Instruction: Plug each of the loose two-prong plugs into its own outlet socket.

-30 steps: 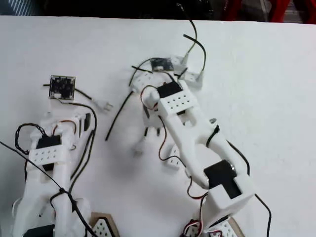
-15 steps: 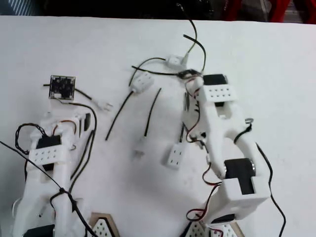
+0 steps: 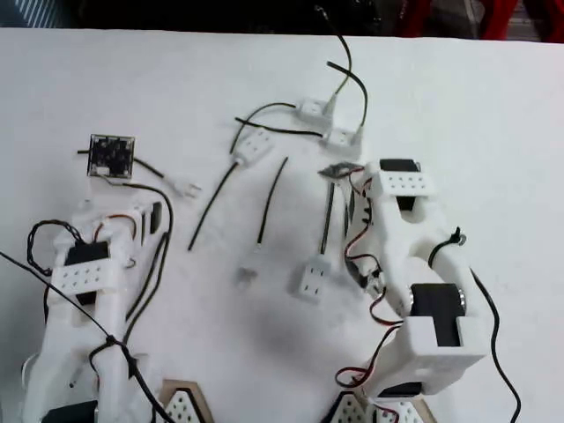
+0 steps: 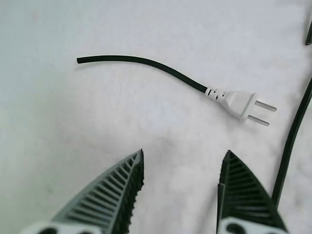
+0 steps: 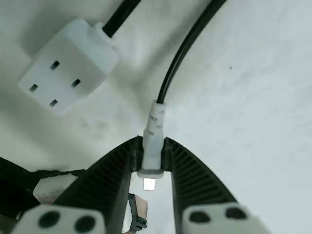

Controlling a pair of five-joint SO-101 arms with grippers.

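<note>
High view, right claw [image 3: 351,210]: hanging over the tabletop [image 3: 493,132], with a socket block [image 3: 310,280] lying at seven o'clock from it.
High view, loose plug [image 3: 186,187]: lying at one o'clock from the left claw [image 3: 155,217].
Left wrist view, left claw [image 4: 184,152]: gaping wide, gripping nothing, with the loose plug [image 4: 240,104] lying ahead untouched.
Right wrist view, right claw [image 5: 152,146]: clamping a white plug [image 5: 155,122], with the socket block [image 5: 68,63] lying near it, not touching.

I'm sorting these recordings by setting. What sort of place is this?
Probably a robotics test bench: a white table, two robot arms, with loose plugs and outlet sockets laid out.
</note>
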